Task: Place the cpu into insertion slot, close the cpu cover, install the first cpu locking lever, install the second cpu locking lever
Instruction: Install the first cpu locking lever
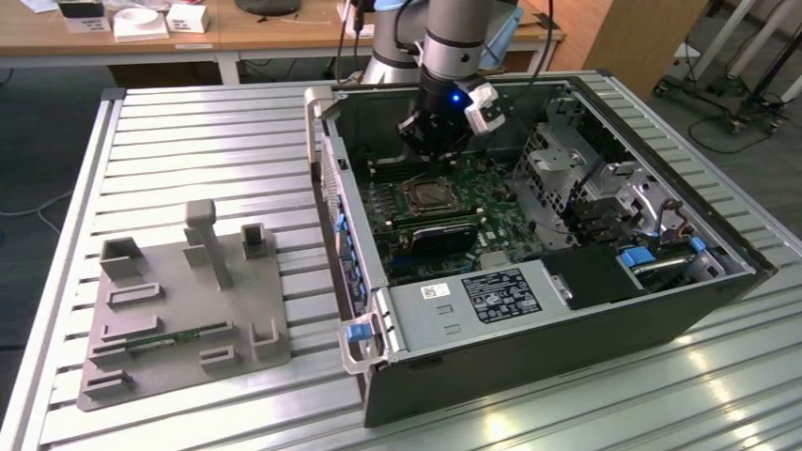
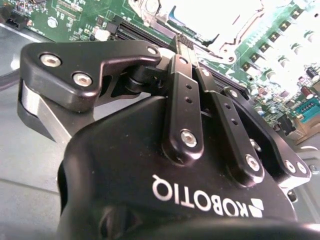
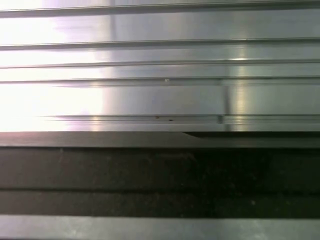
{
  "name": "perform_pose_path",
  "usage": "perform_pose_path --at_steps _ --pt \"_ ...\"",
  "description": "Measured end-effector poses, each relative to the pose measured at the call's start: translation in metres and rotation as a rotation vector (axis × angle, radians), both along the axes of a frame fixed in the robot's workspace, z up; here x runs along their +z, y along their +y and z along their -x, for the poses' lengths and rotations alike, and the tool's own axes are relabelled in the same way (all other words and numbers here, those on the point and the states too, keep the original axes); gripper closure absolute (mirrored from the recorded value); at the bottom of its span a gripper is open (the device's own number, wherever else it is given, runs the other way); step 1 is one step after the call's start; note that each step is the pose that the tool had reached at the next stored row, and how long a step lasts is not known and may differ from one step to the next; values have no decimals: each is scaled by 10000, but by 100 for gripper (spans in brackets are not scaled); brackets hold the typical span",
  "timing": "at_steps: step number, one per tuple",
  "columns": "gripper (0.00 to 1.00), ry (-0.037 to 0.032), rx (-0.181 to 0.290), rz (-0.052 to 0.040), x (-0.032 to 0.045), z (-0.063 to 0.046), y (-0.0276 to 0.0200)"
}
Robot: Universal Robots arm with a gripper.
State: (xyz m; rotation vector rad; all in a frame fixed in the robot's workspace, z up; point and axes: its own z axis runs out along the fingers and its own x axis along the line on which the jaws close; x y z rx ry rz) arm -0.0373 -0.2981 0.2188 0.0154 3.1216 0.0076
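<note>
Slatted metal table [image 1: 188,141] bears the case [image 1: 527,362] where the pinched-together gripper [image 1: 433,155] hangs near the silvery cpu cover [image 1: 411,197]

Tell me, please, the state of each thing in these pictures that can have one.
computer case: open, side panel off, lying on the table.
cpu cover: seems to lie flat and closed; locked or not, I cannot tell.
hand: fingers shut, over the motherboard, close to the cpu cover.
grey holder: standing on the table, a green strip lying in it.
</note>
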Motion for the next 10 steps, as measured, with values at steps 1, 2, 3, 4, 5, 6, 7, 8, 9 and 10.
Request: perform_pose_path --at_steps 1,2,3,4,5,6,7,8,9,10 --pt "90 -1 2 -1 1 5 0" --pt "90 -2 3 0 1 10 1" --pt "90 -1 4 0 1 12 0" --pt "90 -1 6 2 2 12 0" --pt "90 -1 8 2 2 12 0" --pt "90 -1 9 2 2 13 0" --pt "90 -1 11 1 2 13 0" --pt "90 -1 14 2 2 13 1" --pt "90 -1 17 2 2 13 1" --pt "90 -1 23 1 2 12 2"
